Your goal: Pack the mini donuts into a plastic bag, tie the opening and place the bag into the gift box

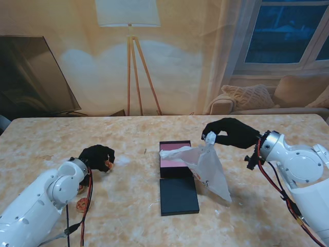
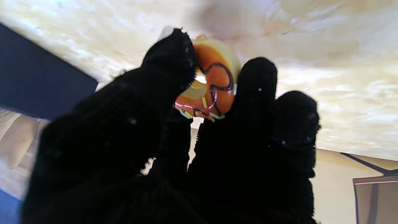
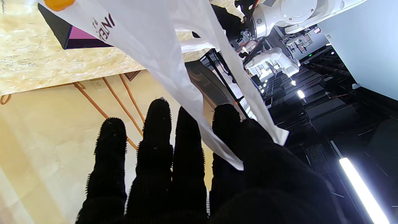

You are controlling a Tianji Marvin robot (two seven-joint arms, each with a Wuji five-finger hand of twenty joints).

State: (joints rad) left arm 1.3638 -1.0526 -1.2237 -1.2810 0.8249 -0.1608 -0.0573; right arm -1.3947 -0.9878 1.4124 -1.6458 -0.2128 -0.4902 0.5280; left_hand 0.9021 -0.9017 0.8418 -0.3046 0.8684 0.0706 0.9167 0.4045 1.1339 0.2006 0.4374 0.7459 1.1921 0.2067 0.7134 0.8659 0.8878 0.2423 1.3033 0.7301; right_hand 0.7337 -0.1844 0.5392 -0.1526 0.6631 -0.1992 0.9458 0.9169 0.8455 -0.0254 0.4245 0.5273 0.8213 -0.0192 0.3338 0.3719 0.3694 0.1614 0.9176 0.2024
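Two glossy white, rounded robot arms end in black fuzzy-gloved five-finger hands, left hand [image 1: 96, 156] and right hand [image 1: 232, 133]; red and black cables run along each wrist.

Tripod floor lamp [image 1: 128, 31], sofa [image 1: 267, 100] — dark window [image 1: 288, 33]

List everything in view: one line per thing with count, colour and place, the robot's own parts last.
mini donuts: three seen on the left; one orange-iced in the left hand, two on the table nearer to me beside the left arm; an orange shape at the bag's far end may be a fourth.
plastic bag: one, white, hanging from the right hand over the box's right edge.
gift box: one, black with pink inside, table centre.
box lid: one, black, flat, just nearer to me than the box.
table: one, beige marbled.
floor lamp: one, white shade, behind the table.
left hand: black glove, pinching a donut.
right hand: black glove, holding the bag's top.
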